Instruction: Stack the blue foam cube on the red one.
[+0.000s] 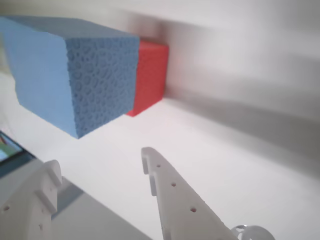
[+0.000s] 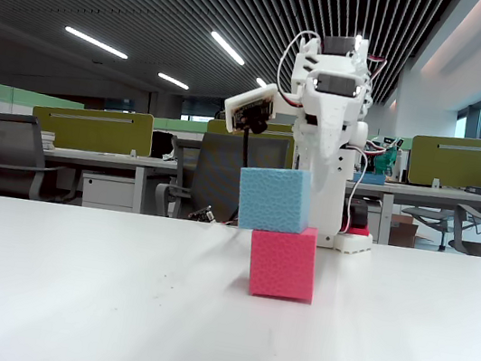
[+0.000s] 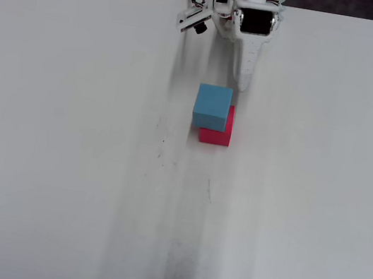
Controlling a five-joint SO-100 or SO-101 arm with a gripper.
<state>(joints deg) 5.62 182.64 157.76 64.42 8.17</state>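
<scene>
White gripper [image 1: 102, 167] stood released, its two fingers [image 1: 170, 187] spread apart in the wrist view with nothing between them, just short of the blue foam cube [image 1: 75, 75]. Seen from overhead, the gripper [image 3: 241, 84] pointed down the table [image 3: 61, 161] toward the stack, tip near the blue cube's [image 3: 212, 106] far edge but apart from it. That cube sat on the red one [image 2: 282, 261], shifted toward the left in the fixed view so its [image 2: 273, 199] left side overhung. From overhead its edges ran roughly square to the table's edges, and the red cube [image 3: 220, 134] showed along its right and near sides. Being cubes, neither had a long axis. No writing or label showed on either cube.
</scene>
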